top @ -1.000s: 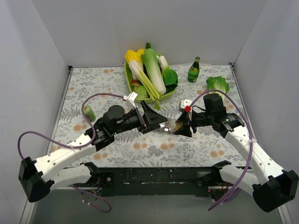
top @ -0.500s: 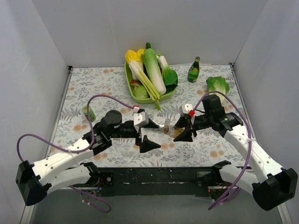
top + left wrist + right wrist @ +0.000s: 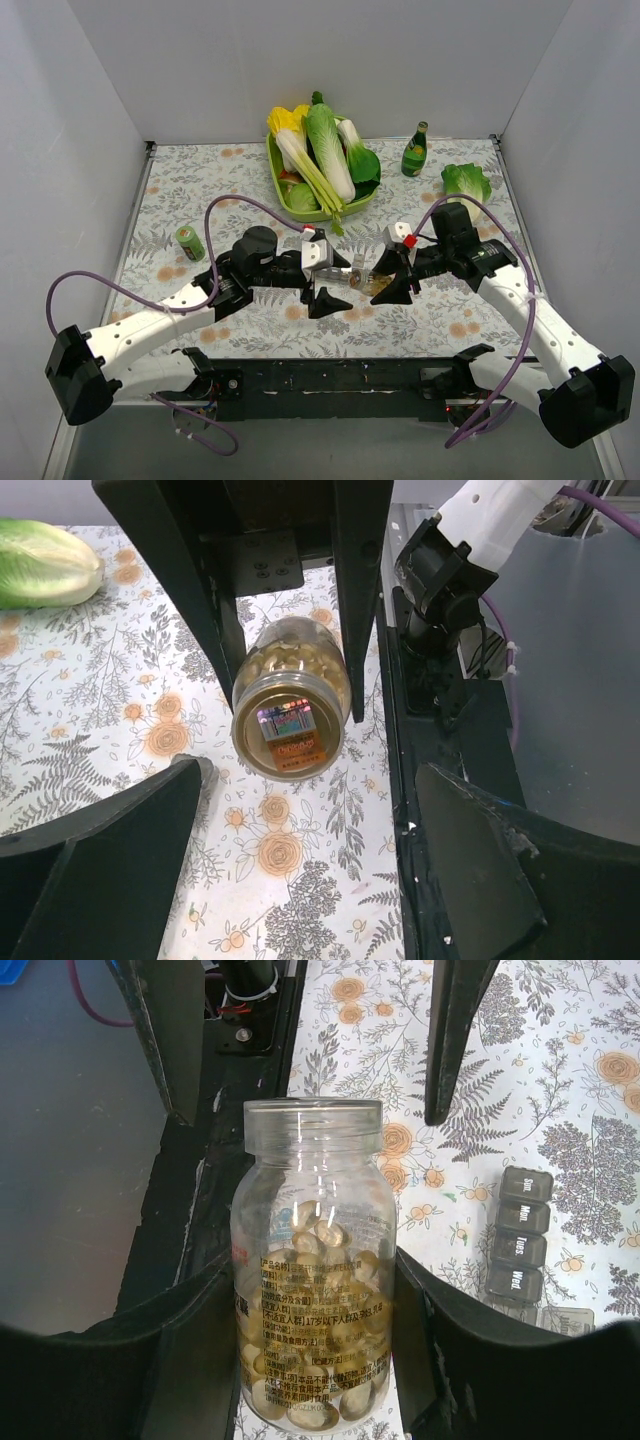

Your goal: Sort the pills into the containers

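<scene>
Pill bottle (image 3: 314, 1190) pinched level in right claw (image 3: 317, 1265), facing spread left claw (image 3: 310, 778), probably for opening; containers (image 3: 522, 1235) lie near bottle.

Lower right in the right wrist view, the containers (image 3: 521, 1235) show 4 dark lids and part of a 5th; the rest hides behind the right claw (image 3: 312, 1258). The bottle (image 3: 313, 1290) shows its base just above the bottom edge, and its label print is partly readable.
</scene>
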